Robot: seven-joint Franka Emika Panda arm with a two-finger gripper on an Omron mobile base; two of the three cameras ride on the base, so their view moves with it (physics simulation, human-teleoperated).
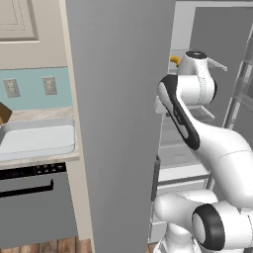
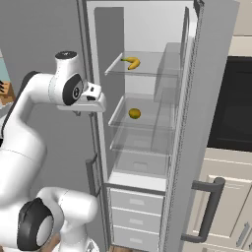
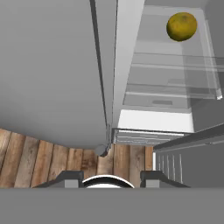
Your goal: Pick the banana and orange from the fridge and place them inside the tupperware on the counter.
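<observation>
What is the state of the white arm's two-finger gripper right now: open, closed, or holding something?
White arm's two-finger gripper: open, its jaws apart, holding nothing.

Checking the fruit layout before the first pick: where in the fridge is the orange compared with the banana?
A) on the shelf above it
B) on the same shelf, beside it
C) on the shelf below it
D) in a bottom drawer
C: the right base view shows the banana on the upper clear shelf and the orange alone on the shelf below.
</observation>
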